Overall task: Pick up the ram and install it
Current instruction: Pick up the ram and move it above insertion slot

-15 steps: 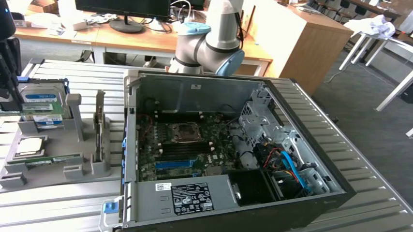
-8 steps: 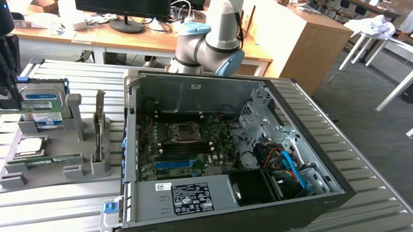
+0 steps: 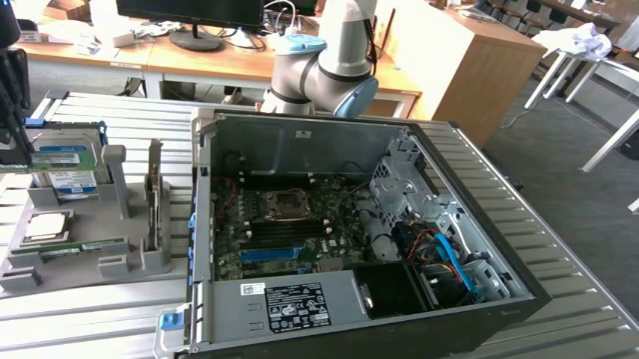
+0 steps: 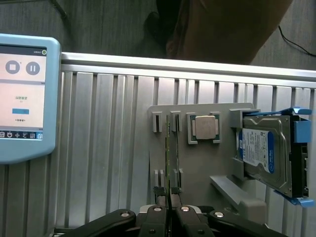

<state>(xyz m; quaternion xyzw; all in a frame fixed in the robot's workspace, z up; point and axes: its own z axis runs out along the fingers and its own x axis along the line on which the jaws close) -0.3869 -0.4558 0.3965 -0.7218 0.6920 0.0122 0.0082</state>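
A ribbed metal desk [image 4: 108,148] carries a grey holder [image 4: 207,165]. The claw [image 4: 169,191] is pinched narrow on the ram [image 4: 168,148]. The ram hangs on edge in the claw, clear above the holder, its long axis pointing straight away from the claw.

On the slatted table [image 3: 90,318], computer case [image 3: 349,224], open side up, motherboard [image 3: 289,224] inside on its floor. Just beside the case, toward the exterior view's left, holder [image 3: 130,262]. In the holder: ram [image 4: 168,143] on edge in a slot, then processor [image 4: 205,127] lying flat, then hard drive [image 4: 261,150] in the end bay. Gripper [image 4: 168,191] near the middle of another ram, pinching it above the holder. Behind the case, robot arm [image 3: 325,67]; behind that, desk [image 3: 200,63] bearing monitor [image 3: 190,11]. Pendant [image 4: 22,94] well apart from the holder, on the ram's side.
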